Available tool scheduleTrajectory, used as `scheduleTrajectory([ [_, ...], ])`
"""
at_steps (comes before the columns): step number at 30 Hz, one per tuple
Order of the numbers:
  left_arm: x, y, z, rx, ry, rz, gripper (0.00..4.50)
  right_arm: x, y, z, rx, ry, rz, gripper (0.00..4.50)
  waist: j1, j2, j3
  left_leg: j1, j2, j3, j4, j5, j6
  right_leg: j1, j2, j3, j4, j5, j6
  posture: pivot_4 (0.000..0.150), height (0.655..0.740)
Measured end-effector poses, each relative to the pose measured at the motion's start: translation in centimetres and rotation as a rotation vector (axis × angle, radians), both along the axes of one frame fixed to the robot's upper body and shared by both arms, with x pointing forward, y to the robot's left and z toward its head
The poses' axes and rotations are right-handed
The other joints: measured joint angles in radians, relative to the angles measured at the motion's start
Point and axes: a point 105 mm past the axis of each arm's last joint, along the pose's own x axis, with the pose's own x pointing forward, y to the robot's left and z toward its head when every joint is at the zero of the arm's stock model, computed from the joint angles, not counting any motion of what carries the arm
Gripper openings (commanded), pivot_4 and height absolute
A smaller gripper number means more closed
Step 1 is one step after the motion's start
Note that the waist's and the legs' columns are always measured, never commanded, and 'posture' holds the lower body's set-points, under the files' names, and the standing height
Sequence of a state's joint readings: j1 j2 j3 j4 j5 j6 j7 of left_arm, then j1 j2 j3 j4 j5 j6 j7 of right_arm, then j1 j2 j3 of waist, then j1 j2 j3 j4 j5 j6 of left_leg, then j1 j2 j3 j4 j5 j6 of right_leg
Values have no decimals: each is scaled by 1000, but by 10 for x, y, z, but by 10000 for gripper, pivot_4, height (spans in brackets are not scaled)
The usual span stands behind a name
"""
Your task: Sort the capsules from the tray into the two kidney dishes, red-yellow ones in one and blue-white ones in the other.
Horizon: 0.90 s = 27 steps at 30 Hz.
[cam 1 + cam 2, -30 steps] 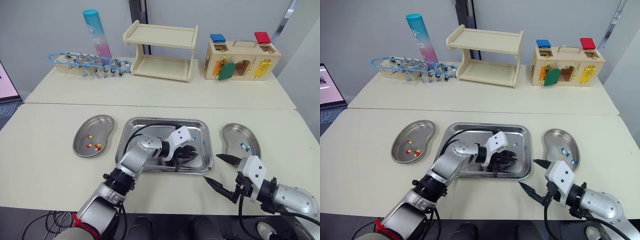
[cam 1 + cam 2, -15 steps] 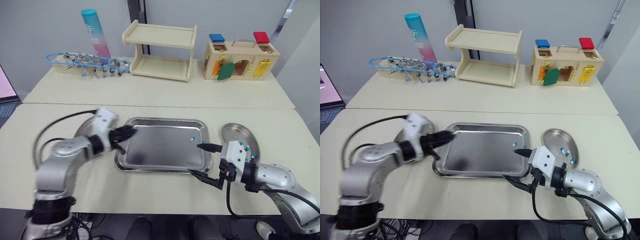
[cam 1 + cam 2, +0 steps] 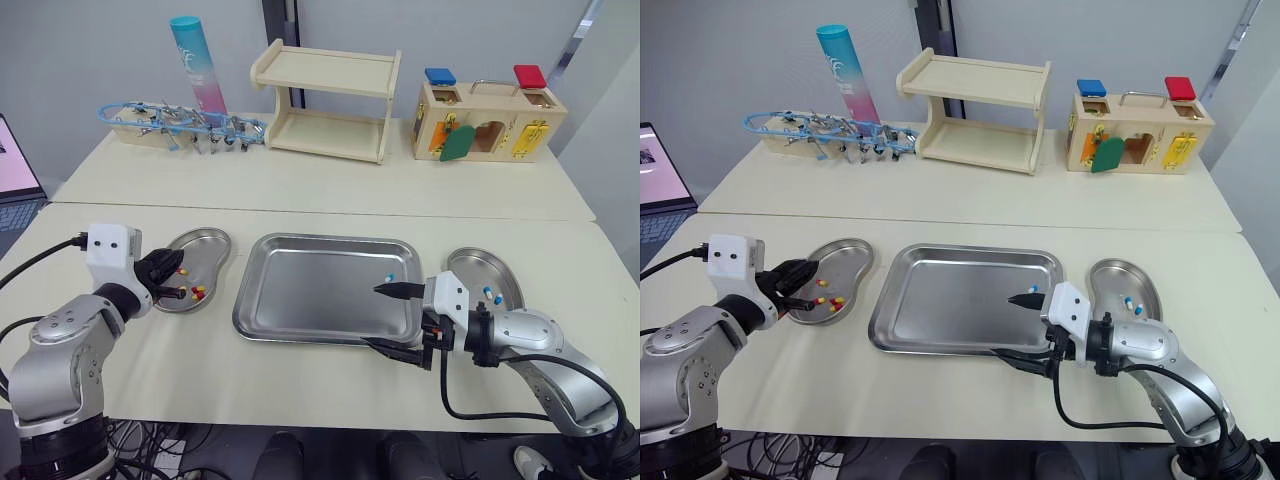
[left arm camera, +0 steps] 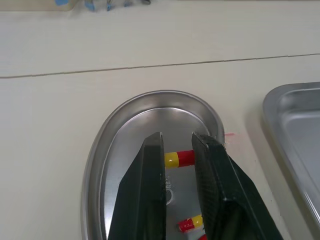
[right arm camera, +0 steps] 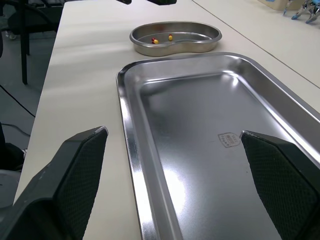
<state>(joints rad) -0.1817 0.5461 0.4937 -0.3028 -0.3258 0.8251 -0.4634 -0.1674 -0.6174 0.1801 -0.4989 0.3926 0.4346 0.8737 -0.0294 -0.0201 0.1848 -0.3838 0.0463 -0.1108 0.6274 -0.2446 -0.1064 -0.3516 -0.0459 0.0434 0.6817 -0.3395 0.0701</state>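
My left gripper (image 3: 178, 278) hangs over the left kidney dish (image 3: 210, 243), its fingers (image 4: 152, 165) close together and shut on a red-yellow capsule (image 4: 179, 158) held crosswise. More red-yellow capsules (image 4: 190, 223) lie in that dish. One blue-white capsule (image 3: 389, 277) lies in the steel tray (image 3: 300, 290) near its right rim. My right gripper (image 3: 372, 316) stands wide open over the tray's right front corner, just short of that capsule. The right kidney dish (image 3: 468, 265) holds blue-white capsules (image 3: 491, 296).
Along the back of the table stand a rack of blue clips (image 3: 170, 122), a teal-pink tube (image 3: 196, 65), a wooden shelf (image 3: 325, 100) and a wooden lock box (image 3: 485, 115). A laptop (image 3: 12, 160) sits at the far left.
My left gripper has left the tray and swung left to the left kidney dish. My right gripper has come in from the table's front edge to the tray's right front corner.
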Motion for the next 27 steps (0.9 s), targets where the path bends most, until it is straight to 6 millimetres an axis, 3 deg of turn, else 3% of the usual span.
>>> scheduleTrajectory([
  [8, 1, 1, 2, -15, -15, 21, 40342, 0, -1, -1, -4, 3, 2, 45000, -1, 0, 0, 0, 0, 0, 0, 0, 0, 0, 0, 0, 0, 0, 0, 1500, 7400],
  [14, 1, 1, 6, -24, -27, 23, 40342, -1, -1, -2, -3, 2, 1, 45000, -1, 0, 0, 0, 0, 0, 0, 0, 0, 0, 0, 0, 0, 0, 0, 1500, 7400],
  [19, -15, 5, 14, -27, -45, -39, 40342, -1, -4, -3, -12, -19, -10, 45000, -3, 0, 0, 0, 0, 0, -1, 0, 0, -1, 0, 0, 0, 0, 0, 1500, 7400],
  [21, -30, 16, 16, 6, -30, -81, 40342, -2, -13, -3, -28, -33, -32, 45000, -6, 0, 0, 0, 0, 2, -2, 0, 0, -2, 0, 1, 0, 0, 0, 1500, 7400],
  [24, -55, 49, 17, 63, 7, -74, 40342, -1, -40, 0, -71, -59, -98, 45000, -3, 0, 0, 1, 0, 2, -3, 0, 0, -2, 0, 1, -1, 0, 0, 1500, 7400],
  [27, -73, 62, 7, 97, 69, -110, 42094, -4, -60, 4, -110, -64, -121, 45000, 0, 0, 0, 1, 0, 2, -2, 0, 0, -1, 0, 1, -1, 0, 0, 1500, 7400],
])
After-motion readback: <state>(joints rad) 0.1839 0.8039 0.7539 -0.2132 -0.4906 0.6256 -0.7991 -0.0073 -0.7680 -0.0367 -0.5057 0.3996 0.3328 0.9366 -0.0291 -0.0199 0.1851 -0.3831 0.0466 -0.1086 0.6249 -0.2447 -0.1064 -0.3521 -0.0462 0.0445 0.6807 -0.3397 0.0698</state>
